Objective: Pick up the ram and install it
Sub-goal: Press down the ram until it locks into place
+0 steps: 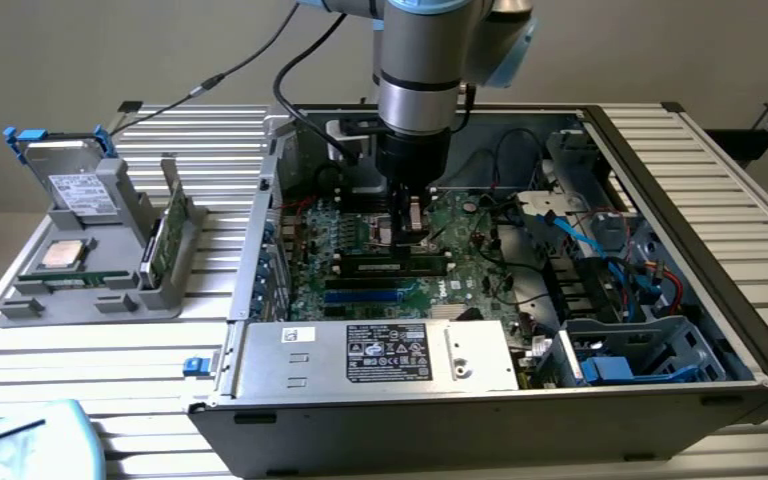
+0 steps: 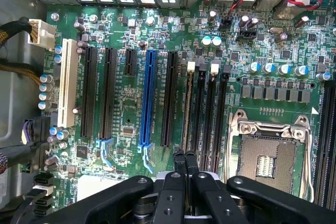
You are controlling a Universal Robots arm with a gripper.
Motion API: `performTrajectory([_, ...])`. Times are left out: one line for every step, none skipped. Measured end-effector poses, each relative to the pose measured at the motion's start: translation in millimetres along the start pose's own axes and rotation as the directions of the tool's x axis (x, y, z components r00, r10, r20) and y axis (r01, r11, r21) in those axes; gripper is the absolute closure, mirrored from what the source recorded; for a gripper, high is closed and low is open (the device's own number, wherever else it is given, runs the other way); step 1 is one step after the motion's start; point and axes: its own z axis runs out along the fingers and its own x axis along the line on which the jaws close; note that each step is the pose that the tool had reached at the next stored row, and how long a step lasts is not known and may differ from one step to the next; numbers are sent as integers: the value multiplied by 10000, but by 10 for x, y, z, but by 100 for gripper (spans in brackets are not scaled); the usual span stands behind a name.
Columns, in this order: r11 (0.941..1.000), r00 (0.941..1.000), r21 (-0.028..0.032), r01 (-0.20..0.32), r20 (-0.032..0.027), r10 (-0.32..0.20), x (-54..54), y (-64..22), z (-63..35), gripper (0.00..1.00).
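Starting at the tool: the black two-fingered gripper point(image 2: 186, 162) had its fingers drawn together, narrow, with nothing visibly pinched between them. Its tips sat at about the middle of the ram point(image 2: 187, 109), a thin green circuit-board stick. In the wrist view we saw it edge-on, standing in one of the long black memory sockets point(image 2: 210, 114) on the green motherboard point(image 2: 126, 30). We could not tell whether the tips touched the stick's top edge or hung just above it.

The neighbouring sockets beside the ram were bare. The small white latch point(image 2: 190, 66) at the ram's far end was too small for us to judge as closed or open. Further out lay the empty silver-framed processor socket point(image 2: 269, 153) on one side and the long blue slot point(image 2: 148, 98) on the other.

Outside the open dark-grey computer case point(image 1: 491, 440), well apart at the exterior view's left, the grey plastic fixture point(image 1: 84, 305) held a second green board point(image 1: 172, 232) on edge and a square silver processor chip point(image 1: 64, 255).

Judgement: we took the pick-up and the placing into the socket as done. We could not confirm that the ram was pressed fully home and latched.
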Motion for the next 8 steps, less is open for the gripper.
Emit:
performTrajectory([10000,10000,0,0,0,0,1,-4,0,90])
performTrajectory([10000,10000,-1,-1,0,1,2,-13,-1,90])
performTrajectory([10000,10000,-1,-1,2,1,4,-31,-1,90])
performTrajectory([10000,10000,0,0,4,0,5,-52,-2,90])
performTrajectory([10000,10000,-1,-1,4,1,7,-71,-3,90])
performTrajectory([10000,10000,0,0,4,0,8,-88,-3,90])
performTrajectory([10000,10000,0,0,4,0,10,-105,-4,90])
performTrajectory([10000,10000,0,0,5,0,11,-124,-4,90])
